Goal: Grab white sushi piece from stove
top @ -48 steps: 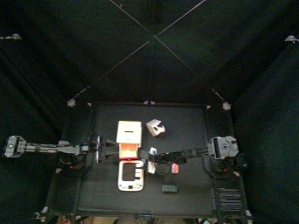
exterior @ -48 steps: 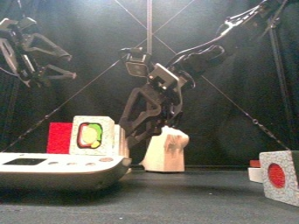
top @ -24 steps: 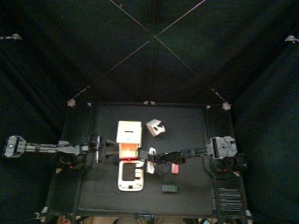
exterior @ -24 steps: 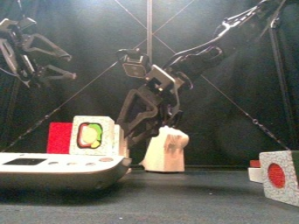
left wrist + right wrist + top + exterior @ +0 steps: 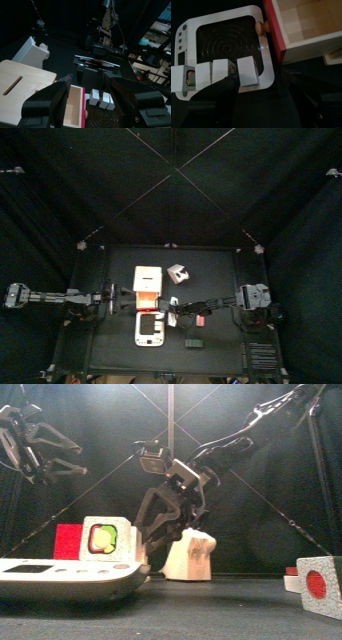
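The stove point(image 5: 264, 60) is a flat white slab with a dark round burner; it also shows low at the left as the stove point(image 5: 67, 574) and the stove point(image 5: 148, 330). Four sushi pieces stand in a row along one edge of it. The end piece is a plain white sushi piece point(image 5: 248, 71); two of the others show coloured centres. My right gripper point(image 5: 263, 87) hovers open just over that row, holding nothing, and hangs as the right gripper point(image 5: 170, 516) behind the stove. My left gripper point(image 5: 93, 102) is open too, near the box's red side.
A wooden box with red sides point(image 5: 147, 280) lies just behind the stove, seen as the box point(image 5: 308, 25). A pale slant-topped block sits further back. A cube with a red dot point(image 5: 321, 584) stands at the front right. A small dark block point(image 5: 195, 342) lies right of the stove.
The right gripper has drifted very slightly; its jaws stay wide. Nothing else has moved.
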Motion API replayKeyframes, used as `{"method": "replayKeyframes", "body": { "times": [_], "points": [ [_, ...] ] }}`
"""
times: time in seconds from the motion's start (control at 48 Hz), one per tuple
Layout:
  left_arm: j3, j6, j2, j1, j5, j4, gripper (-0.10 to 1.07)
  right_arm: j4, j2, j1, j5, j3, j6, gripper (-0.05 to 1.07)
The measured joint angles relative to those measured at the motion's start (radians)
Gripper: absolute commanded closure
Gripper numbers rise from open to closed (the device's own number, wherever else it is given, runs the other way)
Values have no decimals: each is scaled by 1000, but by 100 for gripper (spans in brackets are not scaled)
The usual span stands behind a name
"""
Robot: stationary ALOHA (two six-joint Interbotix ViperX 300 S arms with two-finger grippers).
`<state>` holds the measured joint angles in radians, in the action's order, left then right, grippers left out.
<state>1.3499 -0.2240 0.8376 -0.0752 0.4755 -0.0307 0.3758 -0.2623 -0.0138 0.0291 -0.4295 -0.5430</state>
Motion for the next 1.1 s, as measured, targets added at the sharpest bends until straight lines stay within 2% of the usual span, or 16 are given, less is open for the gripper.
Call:
{"method": "replayKeyframes", "body": {
  "times": [0.188, 0.354, 1.104],
  "points": [
    [0, 0, 0, 0, 0, 0, 9, -2, 0, 0, 6, 0, -2, 32],
    [0, 0, 0, 0, 0, 0, 9, -3, 0, 0, 18, 0, -2, 43],
    [0, 0, 0, 0, 0, 0, 9, 0, 75, -2, 28, -8, 6, 44]
  ]
}}
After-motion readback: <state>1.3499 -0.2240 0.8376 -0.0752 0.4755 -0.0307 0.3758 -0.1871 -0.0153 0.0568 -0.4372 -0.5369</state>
